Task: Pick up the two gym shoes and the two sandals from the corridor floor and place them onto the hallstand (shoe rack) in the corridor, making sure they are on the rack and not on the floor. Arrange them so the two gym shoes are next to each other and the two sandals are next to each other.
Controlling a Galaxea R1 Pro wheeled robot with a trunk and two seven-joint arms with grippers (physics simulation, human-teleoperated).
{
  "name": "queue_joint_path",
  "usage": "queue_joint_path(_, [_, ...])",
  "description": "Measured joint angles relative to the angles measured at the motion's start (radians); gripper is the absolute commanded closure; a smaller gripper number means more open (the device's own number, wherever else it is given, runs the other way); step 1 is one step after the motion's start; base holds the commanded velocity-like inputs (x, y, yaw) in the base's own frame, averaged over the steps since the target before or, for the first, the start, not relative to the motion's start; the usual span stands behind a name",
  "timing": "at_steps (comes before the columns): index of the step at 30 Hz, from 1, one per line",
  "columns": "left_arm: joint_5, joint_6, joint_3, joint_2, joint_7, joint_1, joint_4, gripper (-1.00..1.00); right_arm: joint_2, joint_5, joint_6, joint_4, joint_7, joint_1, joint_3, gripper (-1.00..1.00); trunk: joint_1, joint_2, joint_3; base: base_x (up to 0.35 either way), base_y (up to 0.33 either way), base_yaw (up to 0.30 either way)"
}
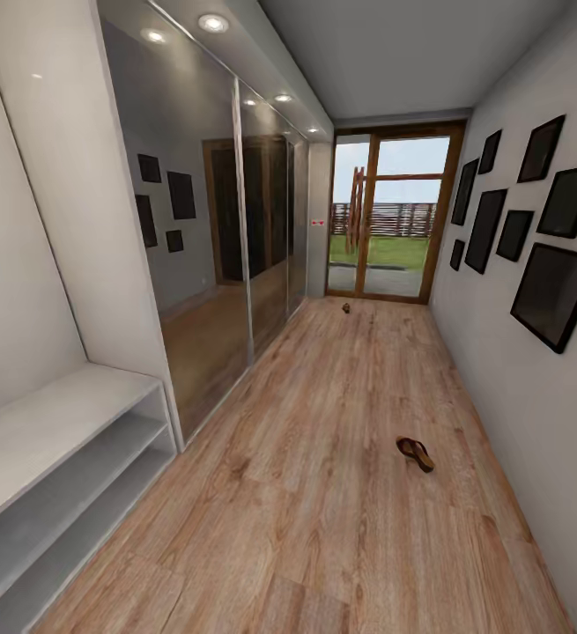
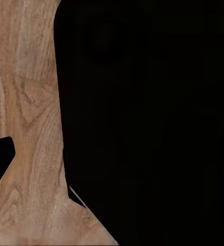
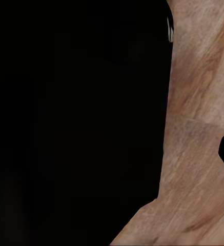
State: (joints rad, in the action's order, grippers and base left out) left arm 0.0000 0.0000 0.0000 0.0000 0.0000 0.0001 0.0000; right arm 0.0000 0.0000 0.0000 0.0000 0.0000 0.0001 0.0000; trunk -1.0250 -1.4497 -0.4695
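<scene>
The white shoe rack (image 1: 55, 467) stands low against the wall, close to the robot; its flat top and its two open shelves have no shoes on them, so no shoe is put away yet, I think.

One brown sandal (image 1: 415, 453) lies flat on the wood floor (image 1: 323, 423), out from the shoe rack toward the wall with the dark picture frames (image 1: 552, 295); it sits out in the open, so it looks easy to roll up to. Far past the shoe rack, just before the glass door (image 1: 383, 216), there is a small dark thing (image 1: 346, 307) on the floor; it may be the other sandal, but it is too small to tell. I cannot pick out the gym shoes in these pictures.

A long mirror wall (image 1: 209, 229) starts right next to the shoe rack and runs down to the glass door.

Both wrist cameras look down at wood planks, with big black shapes in front; I cannot tell how far open the jaws are on the left or on the right, or if they hold anything.

The arms seem tucked low while the robot looks for shoes; the near sandal looks like a good first pick, since it is closest to the shoe rack.
</scene>
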Motion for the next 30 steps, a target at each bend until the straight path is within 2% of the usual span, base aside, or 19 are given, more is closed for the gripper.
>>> queue_joint_path(5, [-0.001, -0.026, 0.000, 0.000, -0.002, 0.000, -0.006, -1.00, 0.026, 0.001, -0.025, -0.029, -0.002, -0.003, 0.004, -1.00, 0.000, 0.000, 0.000, 0.000, 0.000, 0.000])
queue_joint_path(7, [-0.001, -0.037, 0.000, 0.000, -0.002, 0.000, -0.006, -1.00, 0.027, 0.001, -0.036, -0.040, -0.002, -0.003, 0.004, -1.00, 0.000, 0.000, 0.000, 0.000, 0.000, 0.000])
queue_joint_path(16, [-0.001, 0.001, 0.001, -0.004, -0.001, 0.000, -0.004, -1.00, 0.042, 0.003, -0.030, -0.059, -0.001, -0.004, 0.003, -1.00, 0.000, 0.000, 0.000, 0.000, 0.000, 0.000])
queue_joint_path(24, [-0.004, -0.025, -0.004, 0.005, -0.001, 0.000, -0.033, -1.00, 0.041, 0.005, -0.057, -0.075, -0.001, -0.004, 0.004, -1.00, 0.000, 0.000, 0.000, 0.000, 0.000, 0.000])
queue_joint_path(30, [-0.005, -0.058, -0.004, 0.022, -0.001, -0.001, -0.067, -1.00, 0.015, 0.006, -0.090, -0.108, -0.004, -0.004, 0.004, -1.00, 0.000, 0.000, 0.000, 0.000, 0.000, 0.000])
